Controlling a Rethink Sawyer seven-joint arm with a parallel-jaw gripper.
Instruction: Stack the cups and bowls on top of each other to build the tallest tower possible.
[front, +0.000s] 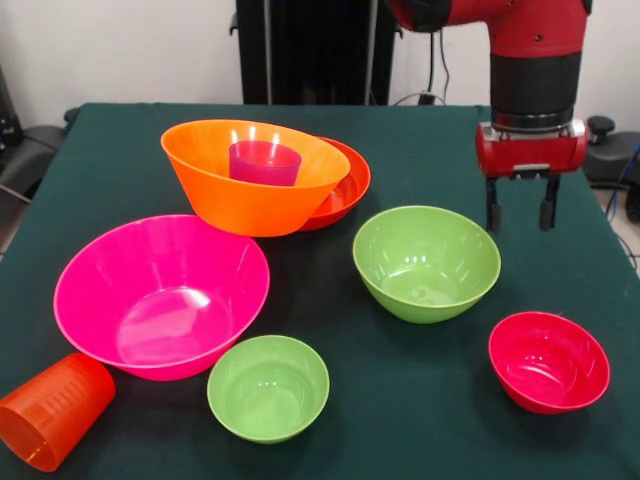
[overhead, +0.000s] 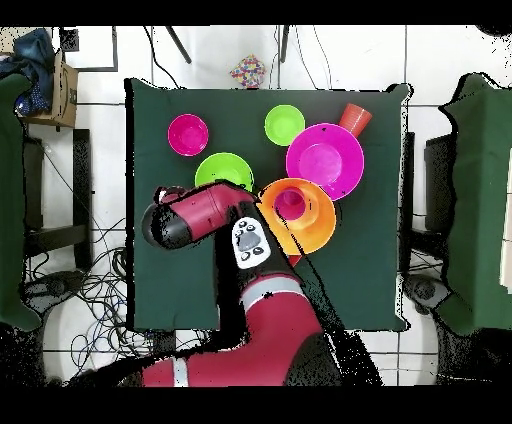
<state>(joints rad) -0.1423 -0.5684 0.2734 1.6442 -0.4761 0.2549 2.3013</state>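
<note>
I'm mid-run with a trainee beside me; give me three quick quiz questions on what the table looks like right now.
1. True or false: the purple cup sits inside the large orange bowl.
2. Which bowl lies nearest the gripper? A) large pink bowl B) medium green bowl C) small green bowl
3. Fill in: the orange cup lies on its ____ at the table's edge.

Key: 1 true, and the orange bowl itself rests in the shallow red-orange bowl. 2 B. 3 side. The gripper hangs open, holding nothing.
</note>
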